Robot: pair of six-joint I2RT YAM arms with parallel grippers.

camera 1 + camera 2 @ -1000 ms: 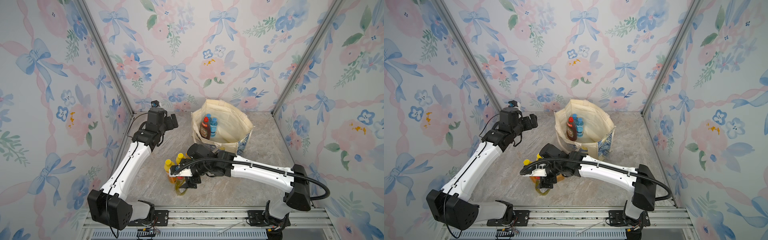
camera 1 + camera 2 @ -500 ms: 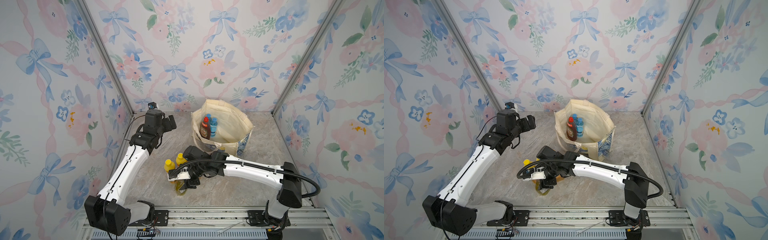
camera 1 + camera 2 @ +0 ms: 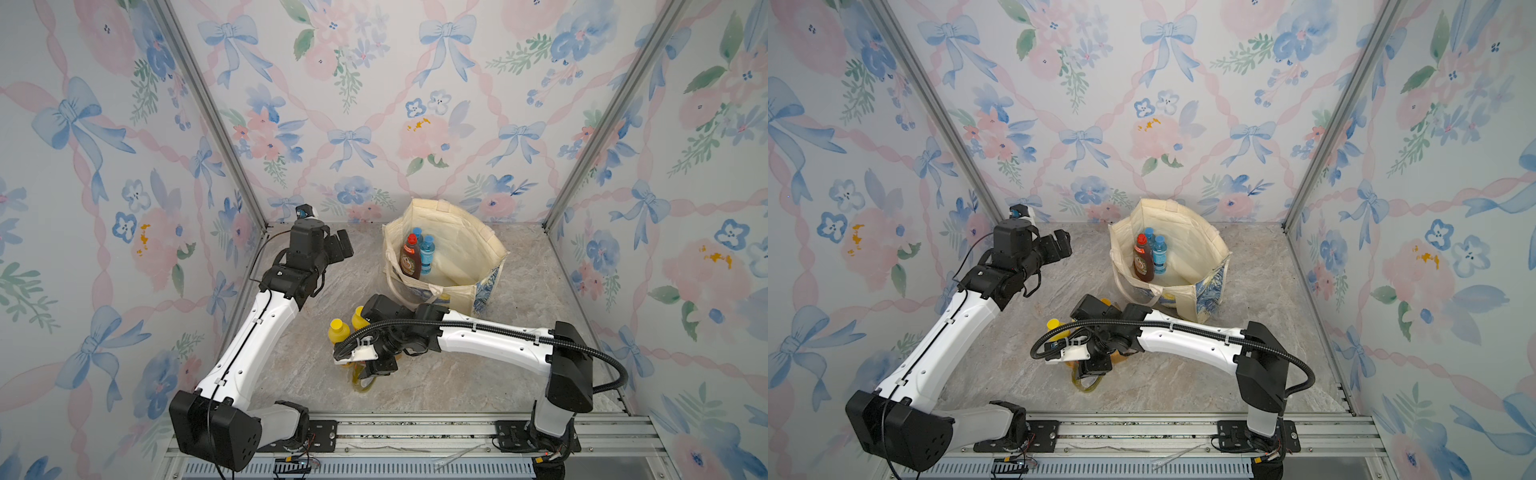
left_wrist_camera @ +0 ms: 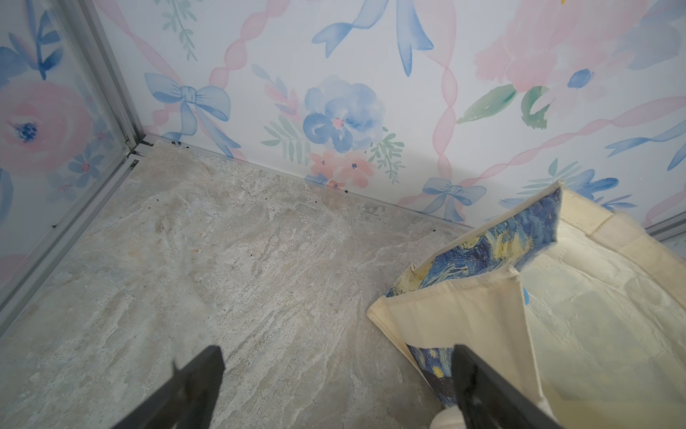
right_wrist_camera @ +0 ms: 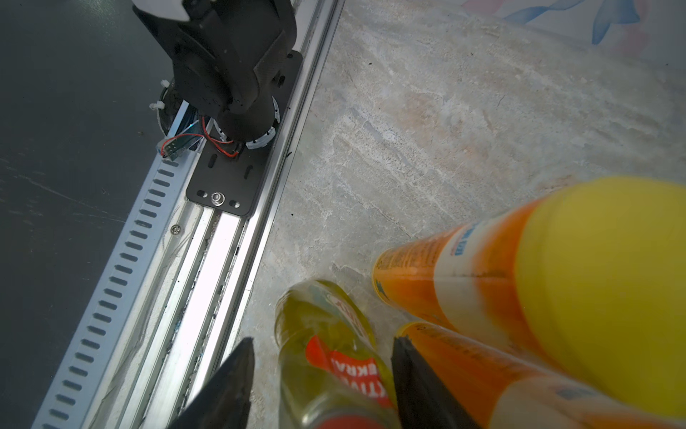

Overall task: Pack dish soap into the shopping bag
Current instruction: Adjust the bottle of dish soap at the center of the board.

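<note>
The dish soap (image 3: 360,381) (image 3: 1084,383) is a clear yellow-green bottle with a red label (image 5: 326,334), standing near the table's front edge. My right gripper (image 3: 376,369) (image 5: 324,340) reaches down over it from the right. Its jaws are open and straddle the bottle, with a gap showing on one side. The shopping bag (image 3: 457,257) (image 3: 1187,249) stands open at the back, its blue-and-yellow print (image 4: 482,245) facing outward. My left gripper (image 3: 343,249) (image 4: 336,349) hovers open and empty to the left of the bag.
Two orange bottles with yellow caps (image 3: 338,330) (image 3: 358,318) stand right behind the dish soap; one (image 5: 482,371) lies against the outside of a right finger. Inside the bag stand a brown bottle with a red cap (image 3: 410,259) and two blue bottles (image 3: 427,255). The metal rail (image 3: 374,428) runs along the front.
My right gripper has come down around the dish soap and its jaws have narrowed. My left arm has drawn back slightly to the left, still open.
</note>
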